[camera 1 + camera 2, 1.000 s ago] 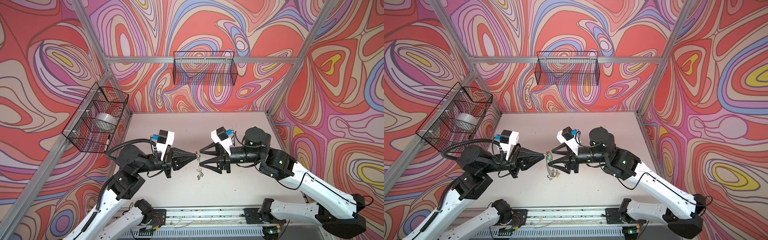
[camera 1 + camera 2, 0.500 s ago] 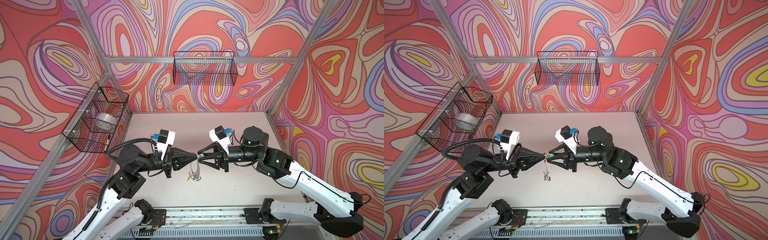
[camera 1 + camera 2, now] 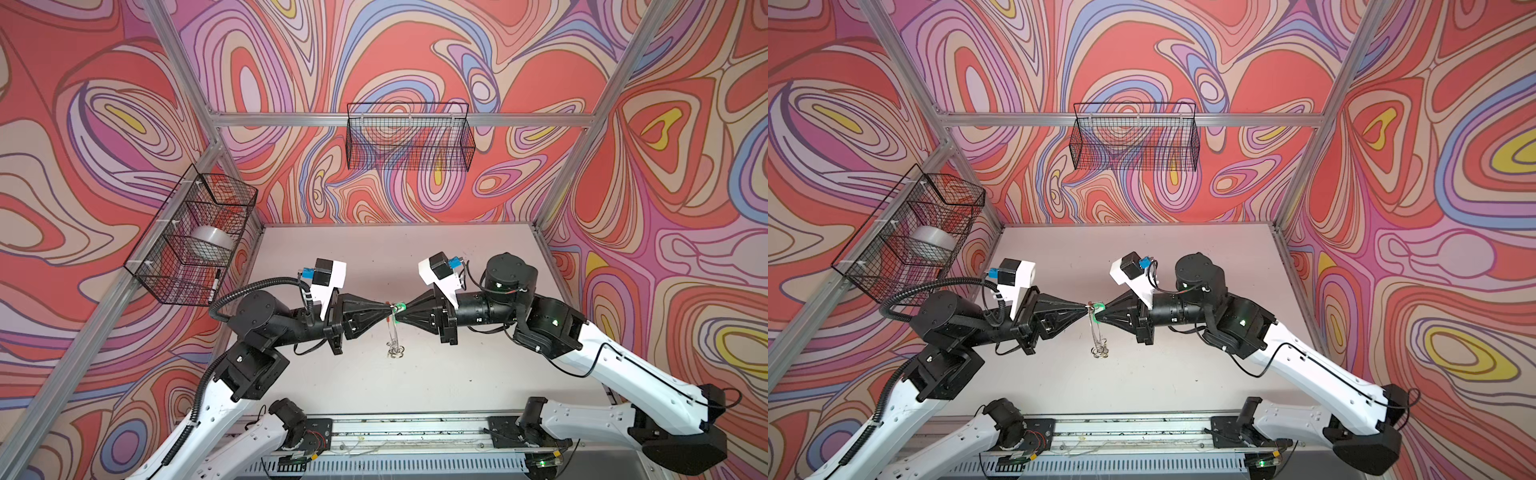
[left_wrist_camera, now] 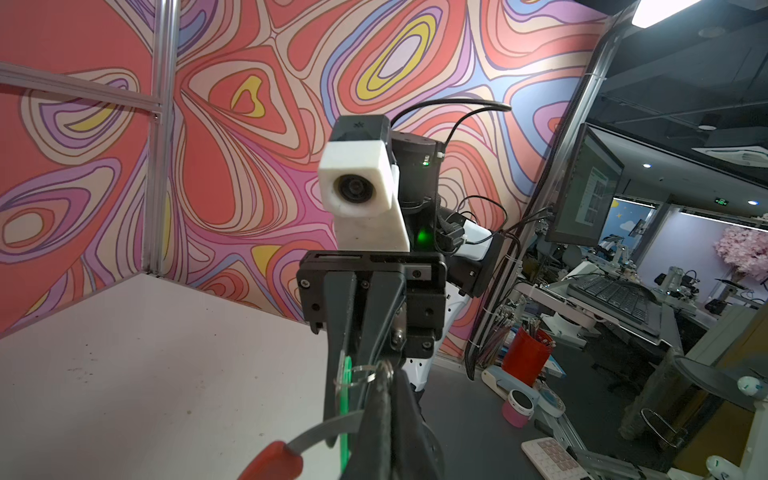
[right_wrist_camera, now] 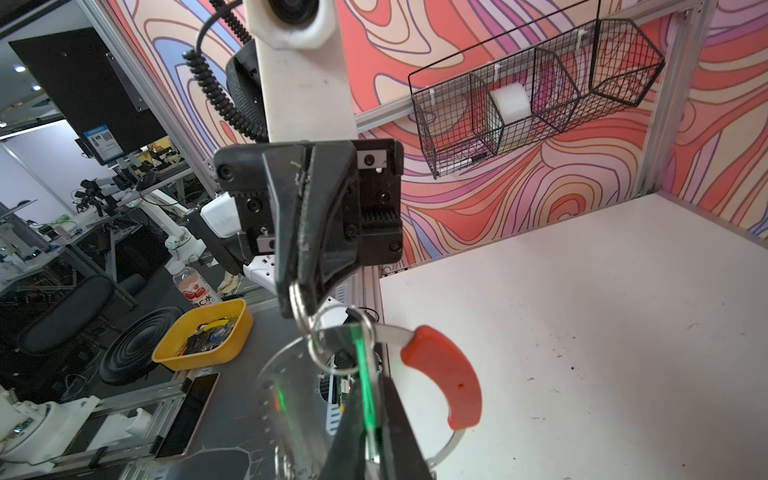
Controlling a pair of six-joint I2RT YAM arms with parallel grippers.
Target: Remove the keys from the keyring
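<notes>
1. Keyring [image 5: 282,415], left end: the left gripper [image 3: 390,308] has its jaws closed, pinching a small split ring [image 5: 296,301] that links on toward the keyring's edge.
2. Middle: the flat grey ring with its red segment [image 5: 446,374] hangs edge-on in both top views. It is held aloft between the two gripper tips, over the middle of the table [image 3: 457,374]. A cluster of small silver rings [image 3: 395,353] at its lower end sits close to the tabletop; whether they touch cannot be told.
3. Right end: the right gripper [image 3: 400,311] has its jaws closed on the green-tagged key [image 5: 360,361], gripped by the tag. The fingers hide the key's blade.
4. Done, as judged: both holds are set. No key lies loose on the table.
5. Left to do: the green-tagged key is not yet off its ring. The yellow-tagged key cannot be made out in any view, so it counts as not removed.
</notes>
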